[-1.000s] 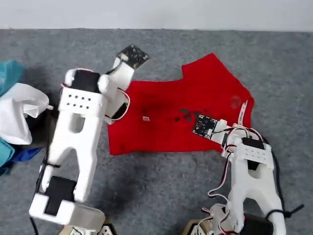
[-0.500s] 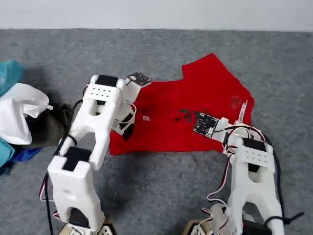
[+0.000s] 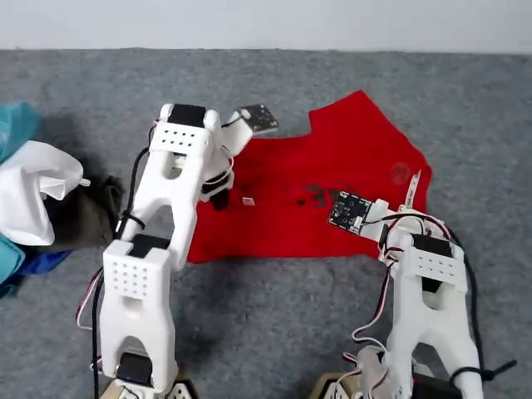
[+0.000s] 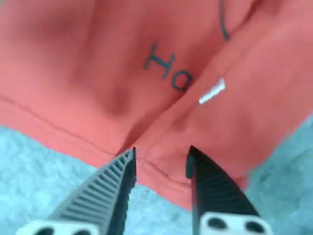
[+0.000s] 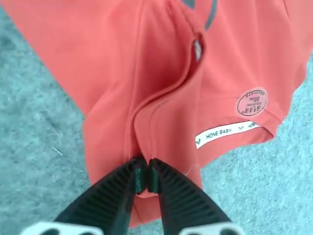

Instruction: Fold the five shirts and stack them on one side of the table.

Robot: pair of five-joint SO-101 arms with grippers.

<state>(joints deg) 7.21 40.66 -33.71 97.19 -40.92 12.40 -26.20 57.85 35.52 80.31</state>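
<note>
Red shirt [image 3: 332, 183] lies spread flat on the grey worktop [image 3: 266, 332], long axis running side to side between your two arms. The relation that matters is at its left end. The hemmed edge sits directly under the left gripper [image 4: 160, 156] and crosses the gap between the two fingers [image 4: 120, 174], with bare worktop on the near side of the hem. Those fingers are parted a moderate way and grip nothing. Your left arm is the nearer one to that edge, stretched forward with the wrist tipped down over the cloth. The right gripper [image 5: 146, 169] is pinched tight on a raised fold at the shirt's right near edge, just beside the white label [image 5: 230, 133]. That arm is drawn in closer to its base, wrist pointing down. A heap of other clothes [image 3: 33, 199] sits well apart at the left side. My guess is that a straight drop and close takes the hem.
</note>
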